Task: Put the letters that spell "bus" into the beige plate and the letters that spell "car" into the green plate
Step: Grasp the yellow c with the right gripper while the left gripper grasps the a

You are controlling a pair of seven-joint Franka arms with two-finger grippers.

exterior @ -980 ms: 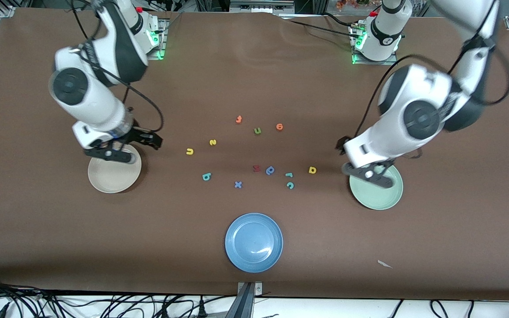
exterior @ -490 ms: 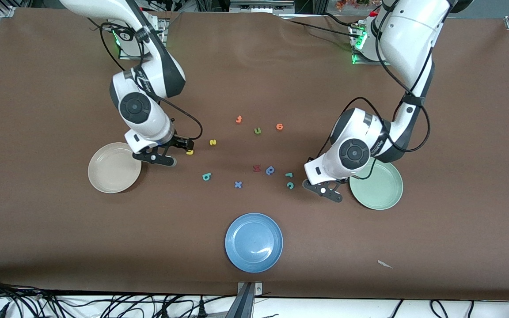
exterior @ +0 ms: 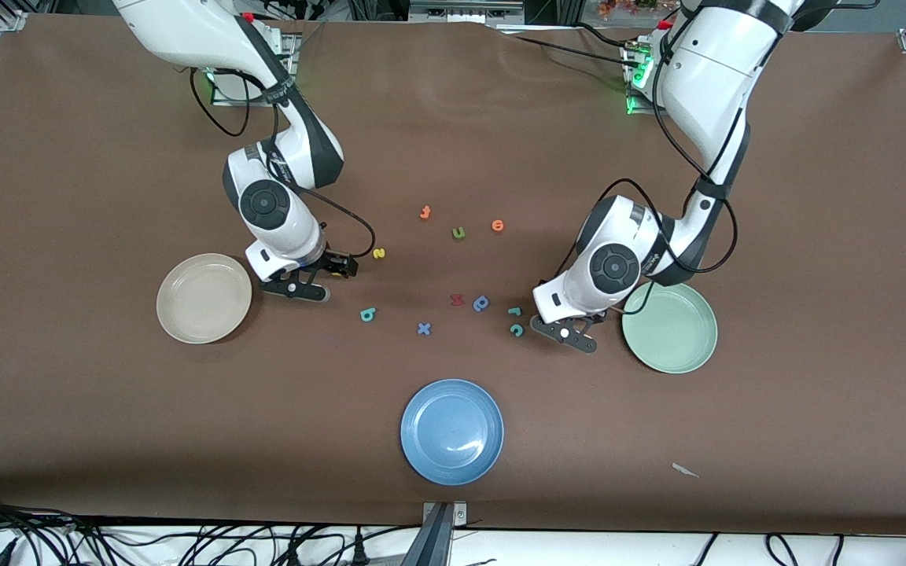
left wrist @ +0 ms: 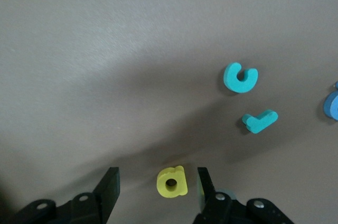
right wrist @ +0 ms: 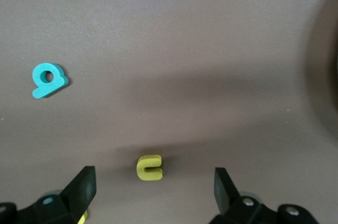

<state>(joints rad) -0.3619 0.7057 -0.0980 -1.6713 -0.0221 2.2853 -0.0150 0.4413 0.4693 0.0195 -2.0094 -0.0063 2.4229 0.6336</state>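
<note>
Three plates lie on the table. Nearest the front camera is the blue plate, with a white scrap toward the left arm's end.

Farther in come the teal "c" and a blue "x". Beside the "c" the left arm comes down from its base, folded at the elbow, wrist pointing at the table. The left gripper is low over the yellow "a", just beside the green plate. Its jaws are released and partly spread, straddling the "a". One finger is just beside the letter and the other is apart from it. The "a" lies flat on the table.

The teal "r" is a little farther than the "c", with a blue "p" and a red letter beside it. The teal "b" lies alone toward the right arm's end. The beige plate holds no letter, and neither does the green one.

The right arm bends down the same way, wrist down. The right gripper is low over the yellow "u", between the beige plate and the "b". Its jaws are wide apart and grasp nothing. The "u" lies between them, clear of both fingers.

Farther still lie the yellow "s", a green "u", an orange "e" and an orange "t".
</note>
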